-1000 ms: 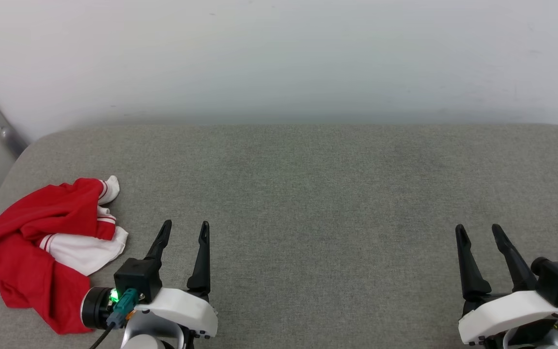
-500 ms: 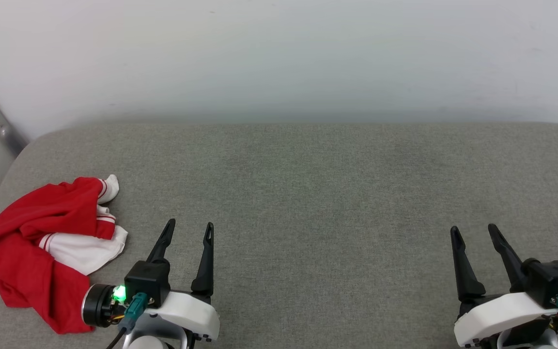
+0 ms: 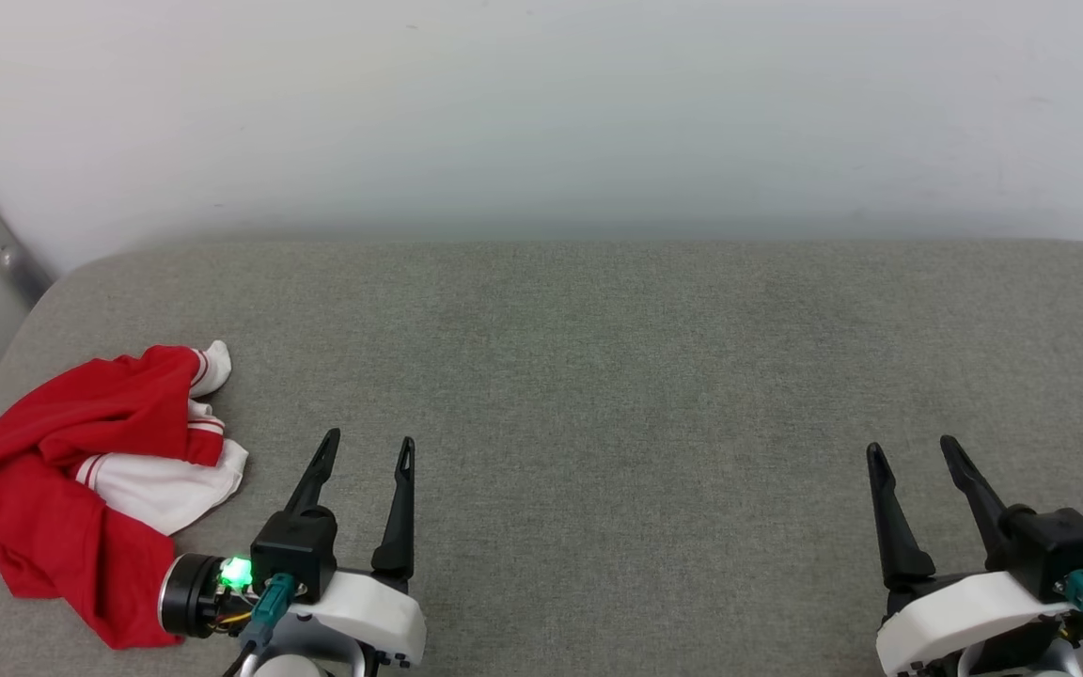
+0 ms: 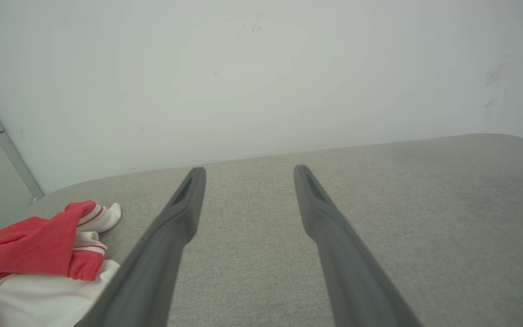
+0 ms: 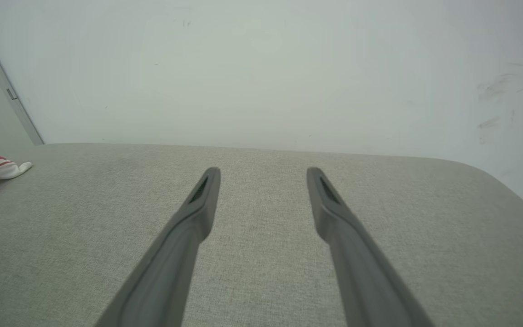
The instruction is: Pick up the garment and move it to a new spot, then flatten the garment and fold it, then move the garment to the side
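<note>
The left gripper (image 3: 369,439) and right gripper (image 3: 910,445) pull back a little, jaws apart and empty. The garment (image 3: 62,470) lies crumpled, still untouched.

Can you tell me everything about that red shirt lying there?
The red shirt looks like soft, thin cloth, bright red with white sleeve parts and red-and-white striped trim. It is crumpled in a loose heap, not spread flat, with one white cuff poking out at its far end. It lies near the left edge of the grey fabric surface, resting on that alone. The left gripper stands open just to its right, fingers clear of the cloth.
</note>
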